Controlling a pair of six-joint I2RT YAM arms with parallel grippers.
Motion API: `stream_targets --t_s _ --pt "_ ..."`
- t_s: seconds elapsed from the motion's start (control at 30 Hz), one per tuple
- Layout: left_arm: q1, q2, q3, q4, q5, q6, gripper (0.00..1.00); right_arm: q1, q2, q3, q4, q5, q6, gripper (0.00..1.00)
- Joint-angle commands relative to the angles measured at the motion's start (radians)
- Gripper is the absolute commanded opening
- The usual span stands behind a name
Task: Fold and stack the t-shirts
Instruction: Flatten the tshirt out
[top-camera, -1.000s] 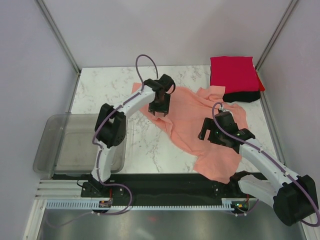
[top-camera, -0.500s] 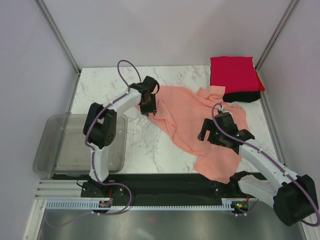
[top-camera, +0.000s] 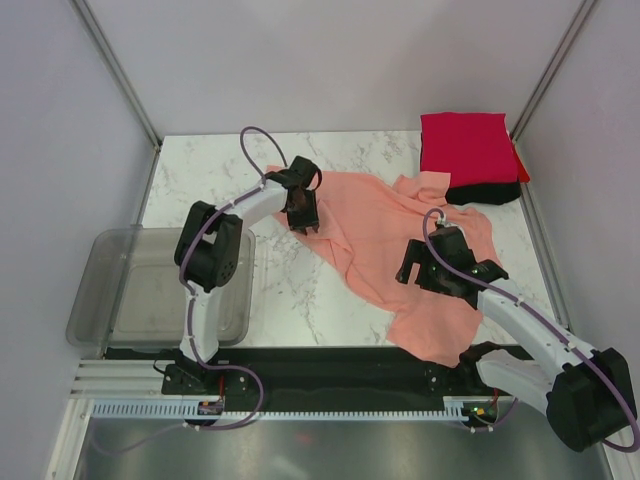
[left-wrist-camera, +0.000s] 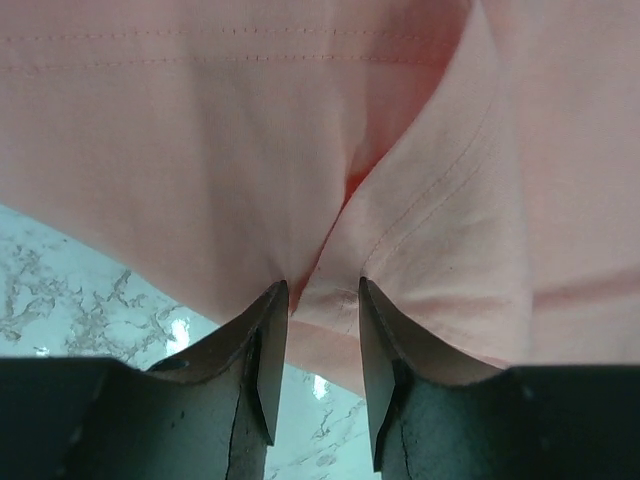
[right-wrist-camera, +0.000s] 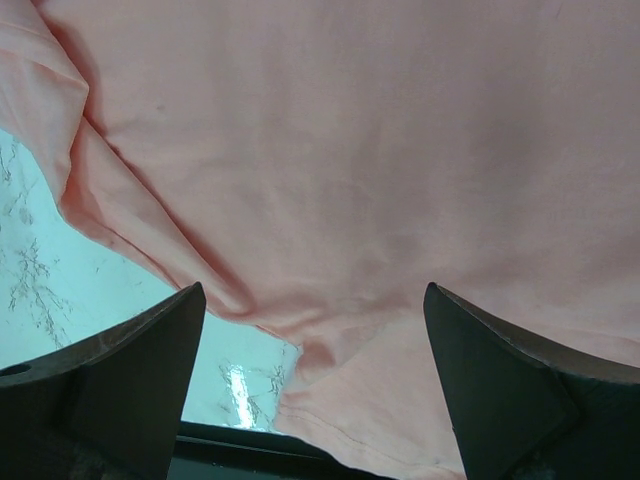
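We found the salmon-pink t-shirt lying crumpled and unfolded across the middle of the marble table. Its far edge lay just beside the stack in the far right corner, where a folded red t-shirt sat on a black t-shirt.

The left gripper was down on the shirt's far left edge. Its jaws stood narrow, with a pucker of stitched hem between the tips, not yet pinched. The right gripper hung over the near right part of the shirt, jaws spread wide and holding nothing.

We judged the coming left pinch the weak point. The fingers had not closed on it yet, so a quick lift could have let the cloth slip free. The tips also had a pleat between them rather than a single flat layer, so a pull might have dragged the shirt bunched instead of spreading it.

The right jaws faced broad cloth with a fold running under it, so closing there could have taken two layers at once. The shirt's near corner lay at the table's near edge, where a tug might have sent it over. A pull towards the corner could have nudged the stack.
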Motion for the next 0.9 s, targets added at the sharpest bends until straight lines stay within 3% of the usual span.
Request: stream_targets --t_s 0.0,0.2,0.43,0.67,0.87 --pt "0.007 0.014 0.017 0.03 0.026 -0.029 0.41 0.003 0.003 -0.01 0.028 0.009 -0.01 0.98" --pt "0.007 -0.002 0.003 0.041 0.042 -0.032 0.33 0.004 0.006 -0.016 0.033 0.012 -0.002 0.98" --pt "0.007 -0.036 0.008 0.041 0.058 -0.035 0.03 0.003 0.008 -0.025 0.034 0.016 -0.002 0.98" --pt "0.01 -0.182 -0.035 0.004 0.059 -0.035 0.02 0.004 0.014 -0.02 0.011 0.039 -0.007 0.98" --pt "0.038 -0.465 -0.222 -0.056 0.063 -0.042 0.02 0.003 0.0 0.001 -0.027 0.073 0.007 0.98"
